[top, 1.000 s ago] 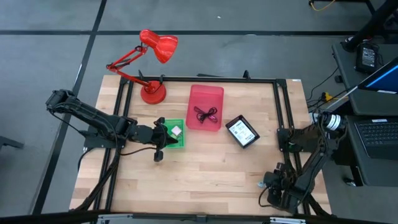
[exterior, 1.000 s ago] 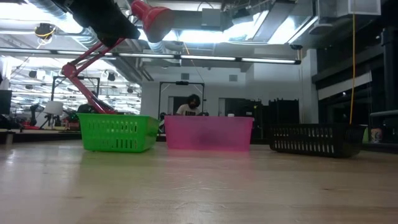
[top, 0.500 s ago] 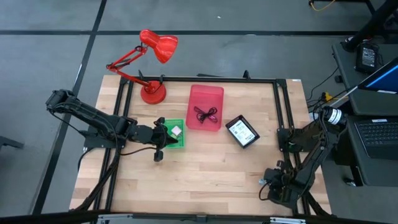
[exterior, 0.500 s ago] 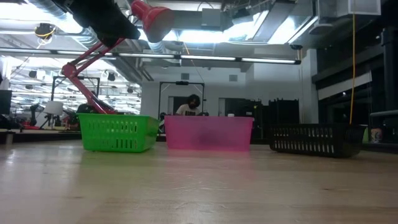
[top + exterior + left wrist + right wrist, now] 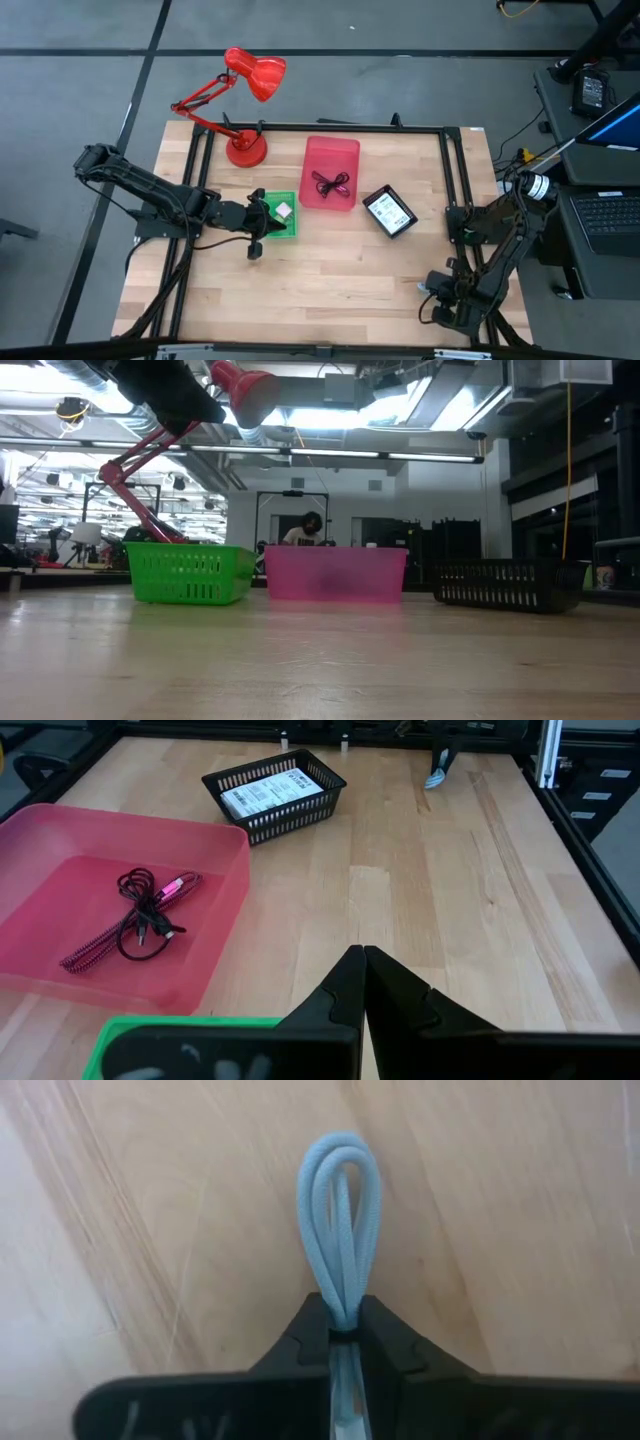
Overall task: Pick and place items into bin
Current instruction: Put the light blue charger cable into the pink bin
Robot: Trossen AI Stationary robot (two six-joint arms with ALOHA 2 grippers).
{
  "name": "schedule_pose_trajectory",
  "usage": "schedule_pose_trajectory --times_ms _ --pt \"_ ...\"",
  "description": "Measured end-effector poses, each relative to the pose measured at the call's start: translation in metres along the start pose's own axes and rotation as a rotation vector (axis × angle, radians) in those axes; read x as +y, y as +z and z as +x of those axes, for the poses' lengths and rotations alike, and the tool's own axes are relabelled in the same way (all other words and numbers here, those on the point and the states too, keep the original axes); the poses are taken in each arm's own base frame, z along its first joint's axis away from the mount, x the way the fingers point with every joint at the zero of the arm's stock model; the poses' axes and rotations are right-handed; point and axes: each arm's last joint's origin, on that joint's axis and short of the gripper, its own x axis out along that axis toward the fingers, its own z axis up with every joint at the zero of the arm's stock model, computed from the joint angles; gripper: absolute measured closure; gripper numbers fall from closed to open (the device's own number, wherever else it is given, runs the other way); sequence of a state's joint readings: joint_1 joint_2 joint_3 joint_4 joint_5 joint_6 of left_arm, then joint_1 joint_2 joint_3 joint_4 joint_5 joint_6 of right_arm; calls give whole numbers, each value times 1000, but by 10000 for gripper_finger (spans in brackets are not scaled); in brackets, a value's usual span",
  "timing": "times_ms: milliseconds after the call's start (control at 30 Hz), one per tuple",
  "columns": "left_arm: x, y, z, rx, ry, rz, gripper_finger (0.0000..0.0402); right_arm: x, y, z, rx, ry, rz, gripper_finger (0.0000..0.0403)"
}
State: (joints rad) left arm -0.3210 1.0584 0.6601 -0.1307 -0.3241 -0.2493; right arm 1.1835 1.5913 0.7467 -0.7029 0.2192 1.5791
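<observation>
My right gripper (image 5: 343, 1330) is over the table's near right corner (image 5: 431, 290), shut on a light blue-grey cable (image 5: 340, 1210). My left gripper (image 5: 362, 960) is shut and holds nothing. It hovers by the near edge of the green bin (image 5: 280, 216), where a white packet (image 5: 284, 211) lies. Black and maroon cables (image 5: 135, 915) lie coiled on the floor of the pink bin (image 5: 330, 150). Another white packet (image 5: 268, 790) lies in the black basket (image 5: 390, 211). My right gripper pinches a doubled bundle of the cable's strands (image 5: 343, 1305) between its two fingers (image 5: 300, 1345). The strands' looped end (image 5: 340, 1150) reaches out past the fingertips, along the fingers, over the wood. Whether the loop rests on the table or hangs just clear, I cannot tell.
A red desk lamp (image 5: 245, 100) stands at the far left corner, its head beyond the table edge. A black frame rail (image 5: 455, 170) runs along the right and far sides. Bare wood (image 5: 330, 280) stretches along the near half of the table.
My right arm has shifted slightly at the table's near right corner. The left arm and the bins have kept still.
</observation>
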Motion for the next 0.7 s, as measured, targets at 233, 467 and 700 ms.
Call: schedule_pose_trajectory --times_ms 233,467,700 --pt "0 0 0 0 0 0 398 1 1 -1 -31 10 16 392" --pt "0 0 0 0 0 1 398 -3 9 -15 -180 73 38 393" --pt "0 0 0 0 0 1 398 -9 18 -37 -320 153 53 393"
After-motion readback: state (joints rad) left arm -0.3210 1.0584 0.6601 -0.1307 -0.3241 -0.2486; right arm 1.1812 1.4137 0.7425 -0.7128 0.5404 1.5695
